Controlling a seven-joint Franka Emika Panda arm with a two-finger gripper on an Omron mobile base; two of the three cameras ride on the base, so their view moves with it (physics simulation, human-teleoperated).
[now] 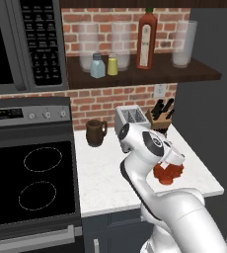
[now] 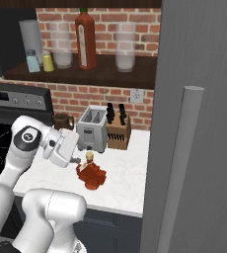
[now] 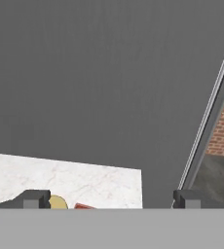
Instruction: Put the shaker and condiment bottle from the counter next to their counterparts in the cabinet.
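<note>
Counting the yellow shaker (image 1: 112, 64) already shelved beside its pale blue counterpart (image 1: 97, 66), we list the condiment bottle (image 2: 91, 172) outstanding on the counter (image 2: 128, 173) (gripper (image 2: 76, 159) open, empty).

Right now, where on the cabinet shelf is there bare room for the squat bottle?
Bare board on the cabinet shelf between the yellow shaker and the tall red bottle, and between that bottle and the right-hand glass. Crowded at the left end: the pale blue shaker and the yellow one stand close together in front of two glasses.
</note>
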